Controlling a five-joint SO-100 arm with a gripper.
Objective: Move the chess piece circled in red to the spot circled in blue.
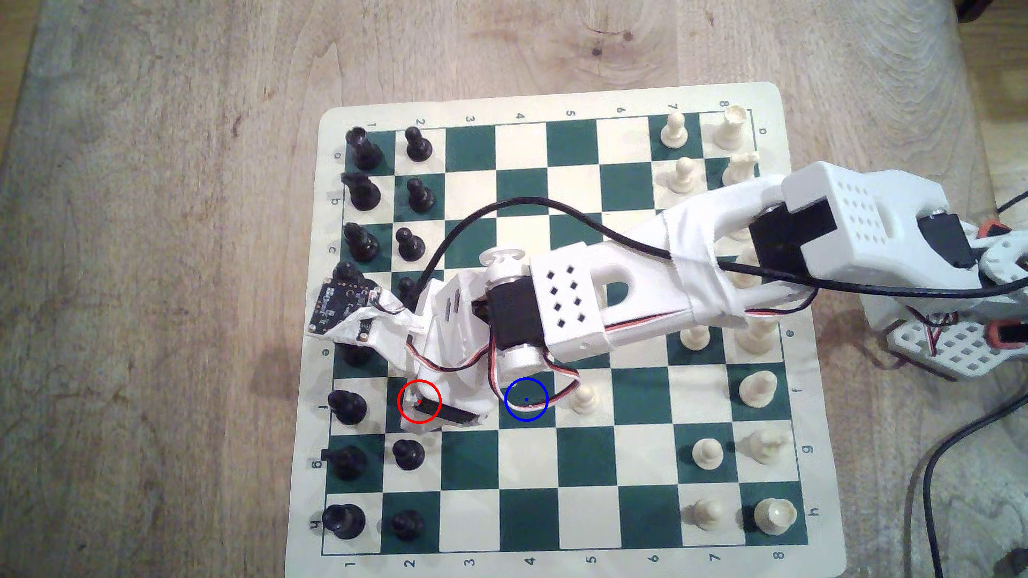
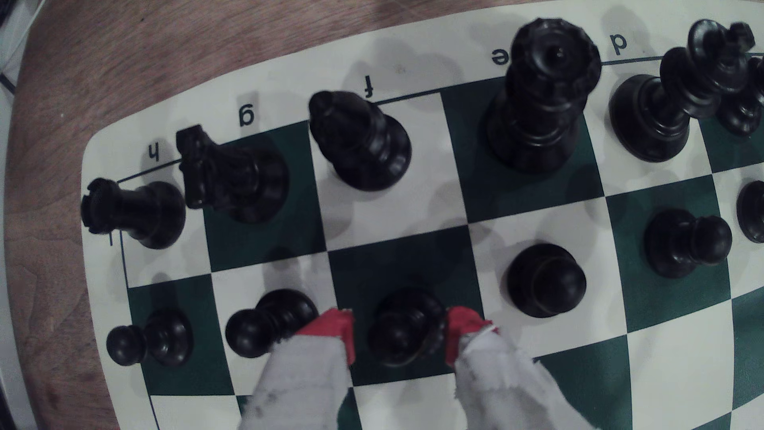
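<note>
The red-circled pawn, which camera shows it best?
The wrist view: the pawn stands in plain sight on its green square between the gripper's red-tipped fingers. In the exterior view the gripper covers it, leaving the red ring to mark its place.

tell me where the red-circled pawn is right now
In the wrist view the black pawn stands on a dark green square in file f, between the gripper's red-tipped fingers, with neighbouring pawns on either side.

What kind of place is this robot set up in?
Probably a home or hobby workbench, not a factory: a roll-up chess mat lies on a bare wooden tabletop, loose cables trail beside it, and the arm looks 3D-printed.
</note>
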